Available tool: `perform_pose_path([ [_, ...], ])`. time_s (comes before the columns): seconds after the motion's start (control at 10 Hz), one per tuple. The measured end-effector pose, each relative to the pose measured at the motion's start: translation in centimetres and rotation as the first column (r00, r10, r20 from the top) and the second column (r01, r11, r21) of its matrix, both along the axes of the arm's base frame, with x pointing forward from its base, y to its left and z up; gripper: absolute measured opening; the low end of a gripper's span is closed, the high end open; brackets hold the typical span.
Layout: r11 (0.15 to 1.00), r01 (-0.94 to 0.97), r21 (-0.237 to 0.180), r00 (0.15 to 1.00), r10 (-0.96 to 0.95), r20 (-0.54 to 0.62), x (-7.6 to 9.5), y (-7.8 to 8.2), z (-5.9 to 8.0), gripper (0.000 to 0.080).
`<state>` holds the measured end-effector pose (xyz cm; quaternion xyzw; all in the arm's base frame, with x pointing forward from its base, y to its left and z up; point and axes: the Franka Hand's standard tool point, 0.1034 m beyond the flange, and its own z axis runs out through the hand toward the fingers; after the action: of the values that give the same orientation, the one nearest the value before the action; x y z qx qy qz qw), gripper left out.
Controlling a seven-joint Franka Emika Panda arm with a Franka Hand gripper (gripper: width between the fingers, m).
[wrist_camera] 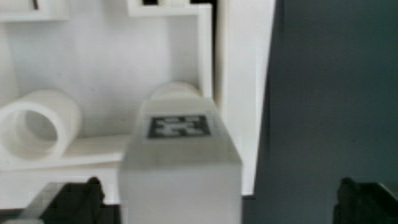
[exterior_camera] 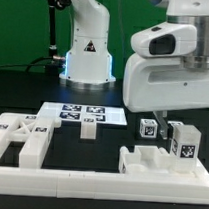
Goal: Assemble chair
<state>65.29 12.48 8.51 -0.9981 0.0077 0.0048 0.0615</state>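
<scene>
Two dark fingertips stand wide apart in the wrist view, so I read the gripper as unclamped, straddling a tagged leg without touching it. In the exterior view's lower right, that leg stands just beside the notched piece. I judge I'm lined up to pick it for assembly.

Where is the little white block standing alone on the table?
In the exterior view, the small white block stands near the middle, just in front of the marker board, with the notched piece to the exterior view's right.
</scene>
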Motion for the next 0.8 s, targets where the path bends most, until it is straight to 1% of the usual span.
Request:
perform_pose_path([
  [0.1,1.000,0.004,0.000,1.000,-0.004,0.002,0.0,0.1,0.0,0.0622],
  [0.2,0.998,0.060,0.003,0.998,-0.060,-0.006,0.0,0.1,0.0,0.0622],
  [0.3,0.991,0.132,0.001,0.991,-0.132,-0.015,0.0,0.2,-0.1,0.0449],
  [0.4,0.985,0.173,0.000,0.985,-0.173,-0.020,0.0,0.1,0.0,0.0449],
  [0.5,0.971,0.240,-0.003,0.970,-0.240,-0.026,0.1,-0.1,0.0,0.0300],
  [0.6,0.961,0.275,-0.004,0.961,-0.275,-0.029,0.1,-0.2,0.0,0.0300],
  [0.8,0.904,0.428,0.009,0.904,-0.428,-0.014,0.6,-0.9,-0.2,0.0299],
])
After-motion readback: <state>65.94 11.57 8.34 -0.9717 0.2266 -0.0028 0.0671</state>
